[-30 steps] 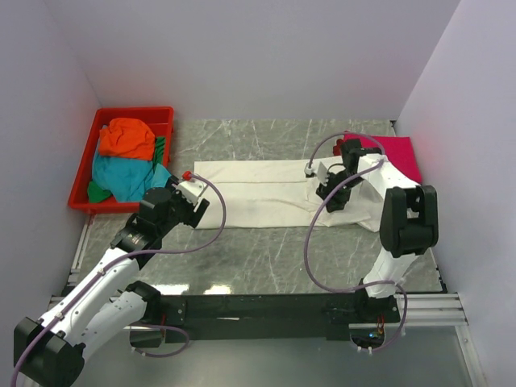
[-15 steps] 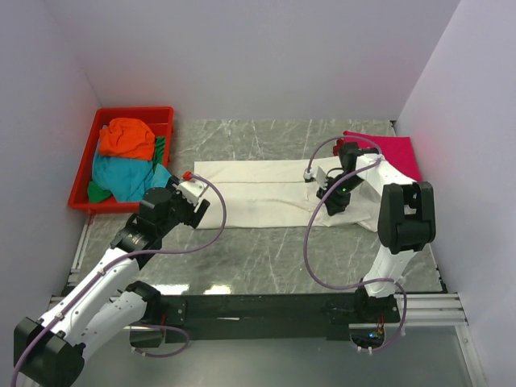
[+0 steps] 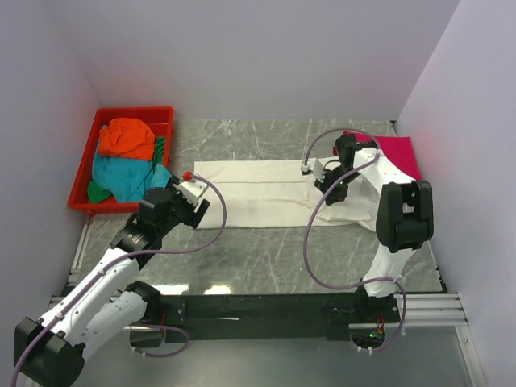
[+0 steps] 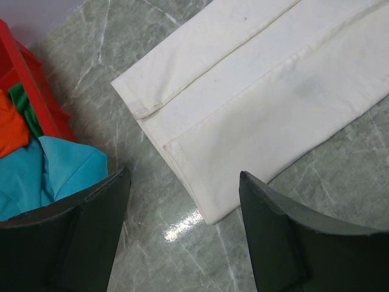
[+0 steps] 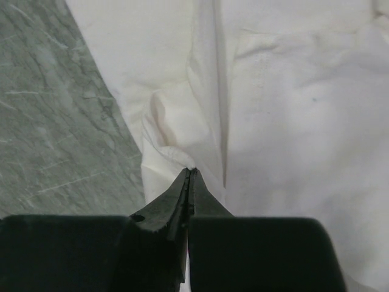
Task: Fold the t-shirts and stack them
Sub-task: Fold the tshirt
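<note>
A long cream-white t-shirt [image 3: 258, 193], folded into a strip, lies across the middle of the table. My right gripper [image 3: 326, 182] is at its right end, shut on a small pinched fold of the white cloth [image 5: 176, 155]; the jaws meet with cloth bunched at their tips. My left gripper [image 3: 190, 198] hovers open over the strip's left end [image 4: 243, 103], its fingers [image 4: 91, 231] apart with nothing between them. A magenta-pink t-shirt [image 3: 399, 150] lies flat at the far right. Orange [image 3: 127, 137] and teal [image 3: 121, 173] t-shirts are heaped in the tray.
The red plastic tray [image 3: 133, 111] sits at the far left, with a bit of green cloth [image 3: 160, 150] at its right side; its corner shows in the left wrist view [image 4: 42, 91]. White walls close in the grey marble table [image 3: 266, 258] on three sides.
My right gripper has closed onto the shirt's right end and shifted slightly toward the far side, bunching the cloth. The left arm has not moved.
</note>
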Motion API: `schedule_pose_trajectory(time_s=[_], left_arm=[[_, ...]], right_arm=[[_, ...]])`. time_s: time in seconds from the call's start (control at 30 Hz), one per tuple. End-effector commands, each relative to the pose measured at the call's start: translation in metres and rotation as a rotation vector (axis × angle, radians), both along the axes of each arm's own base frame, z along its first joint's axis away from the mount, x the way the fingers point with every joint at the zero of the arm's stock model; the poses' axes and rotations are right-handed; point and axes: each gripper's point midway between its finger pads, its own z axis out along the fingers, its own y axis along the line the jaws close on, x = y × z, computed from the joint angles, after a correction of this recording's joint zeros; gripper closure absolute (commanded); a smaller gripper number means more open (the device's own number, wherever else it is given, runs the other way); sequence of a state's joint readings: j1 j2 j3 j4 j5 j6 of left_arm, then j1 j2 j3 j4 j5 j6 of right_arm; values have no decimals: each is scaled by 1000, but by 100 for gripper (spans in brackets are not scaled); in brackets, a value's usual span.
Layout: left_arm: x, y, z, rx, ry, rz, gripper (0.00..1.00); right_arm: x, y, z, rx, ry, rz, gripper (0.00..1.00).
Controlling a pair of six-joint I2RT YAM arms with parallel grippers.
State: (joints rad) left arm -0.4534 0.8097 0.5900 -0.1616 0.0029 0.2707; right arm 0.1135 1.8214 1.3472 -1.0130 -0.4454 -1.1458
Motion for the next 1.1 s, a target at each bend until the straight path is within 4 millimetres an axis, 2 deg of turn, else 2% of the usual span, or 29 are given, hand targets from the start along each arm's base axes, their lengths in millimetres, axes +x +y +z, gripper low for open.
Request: schedule_pose_trajectory(time_s=[0.0,0.17,0.47,0.77,0.93,1.07], left_arm=[[4,-7,17,-35,-43,-14,23],[4,-6,17,-36,-45,-13,23],[4,-6,16,-31,-41,-15,23],[5,-8,15,-32,-38,-21,23],[4,-8,14,-31,-32,-22,23],[5,-8,14,-32,-31,-23,23]], right_arm=[[29,-2,27,-27,-118,-33,100],[68,-2,47,-56,-245,-77,100],[112,14,53,-133,-422,-102,100],[129,22,47,-169,-507,-160,100],[140,23,59,-163,-578,-222,100],[141,33,67,-132,-606,-223,100]])
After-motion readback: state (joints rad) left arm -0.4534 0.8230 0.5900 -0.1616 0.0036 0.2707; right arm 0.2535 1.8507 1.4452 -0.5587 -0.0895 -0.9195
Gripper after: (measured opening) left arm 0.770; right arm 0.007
